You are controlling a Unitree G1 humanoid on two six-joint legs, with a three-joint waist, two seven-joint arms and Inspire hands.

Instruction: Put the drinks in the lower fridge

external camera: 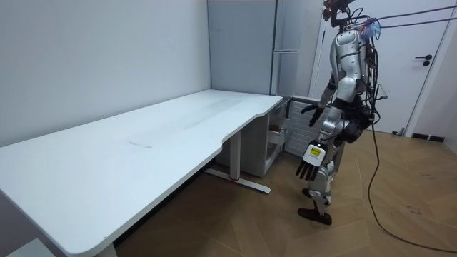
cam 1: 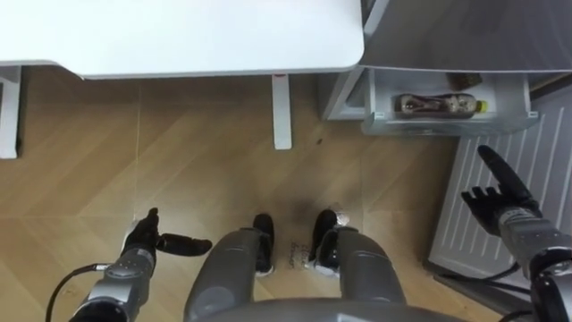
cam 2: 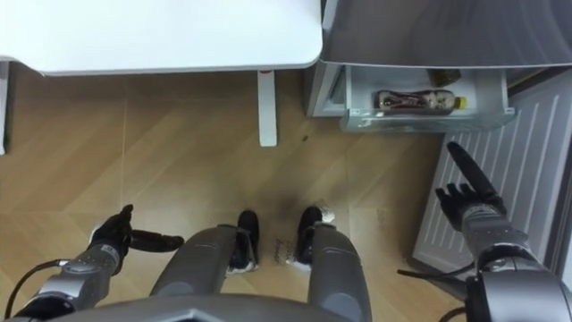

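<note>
The lower fridge (cam 1: 447, 121) stands open at the upper right, just past the white table's (cam 1: 223, 36) corner. In its pale compartment two drink bottles lie on their sides: a brown one (cam 1: 422, 105) and one with a yellow cap (cam 1: 466, 105). My right hand (cam 1: 500, 192) hovers open and empty in front of the compartment, below and to the right of it, fingers stretched toward it. My left hand (cam 1: 147, 237) hangs low by my left thigh, open and empty. In the room view I stand at the table's end facing the fridge, right hand (external camera: 313, 111) raised.
The fridge's open door (cam 1: 536, 161), a white ribbed panel, stands along my right side, close to the right hand. A white table leg (cam 1: 282, 112) is just left of the fridge. Bare wooden floor (cam 1: 179, 161) lies ahead and to the left.
</note>
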